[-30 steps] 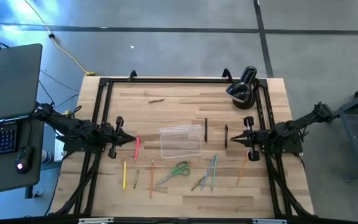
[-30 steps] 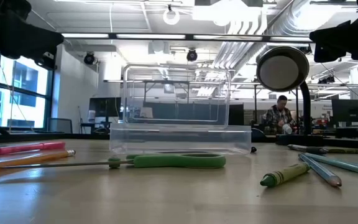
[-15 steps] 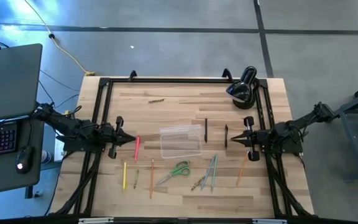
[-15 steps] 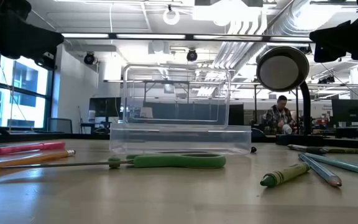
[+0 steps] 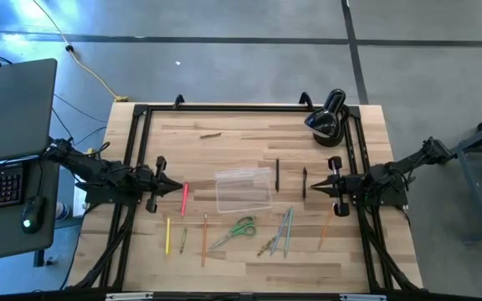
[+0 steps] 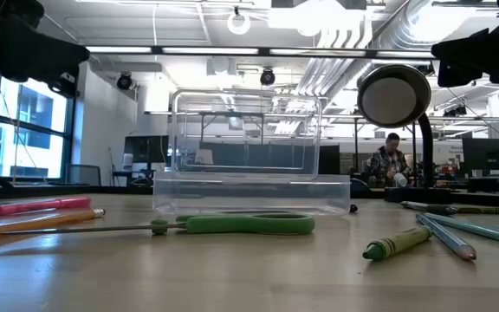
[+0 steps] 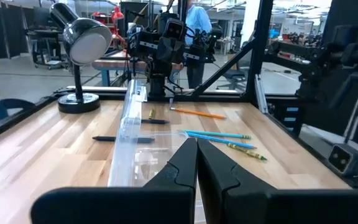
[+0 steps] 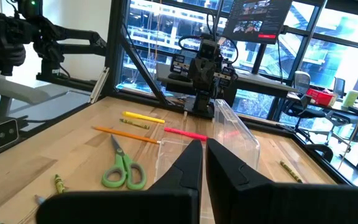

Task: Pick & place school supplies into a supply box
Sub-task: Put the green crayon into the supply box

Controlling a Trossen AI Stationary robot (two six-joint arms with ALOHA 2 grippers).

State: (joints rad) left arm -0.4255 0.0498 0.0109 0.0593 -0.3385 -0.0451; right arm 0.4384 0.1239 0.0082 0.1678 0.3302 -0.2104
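Both arms sat idle at the table's (image 5: 249,259) sides. Left gripper (image 5: 178,189) and right gripper (image 5: 314,187) were closed, empty; clear box (image 5: 243,191) lay between them.

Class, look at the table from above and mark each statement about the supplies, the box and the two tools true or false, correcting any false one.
1. The supply box already holds the scissors. False: the scissors lie on the table outside it.
2. The pink pen lies between the left tool and the box. True.
3. The right tool grips an orange pencil. False: it is shut on nothing; the orange pencil lies on the table.
4. A black lamp stands at the table's far right corner. True.
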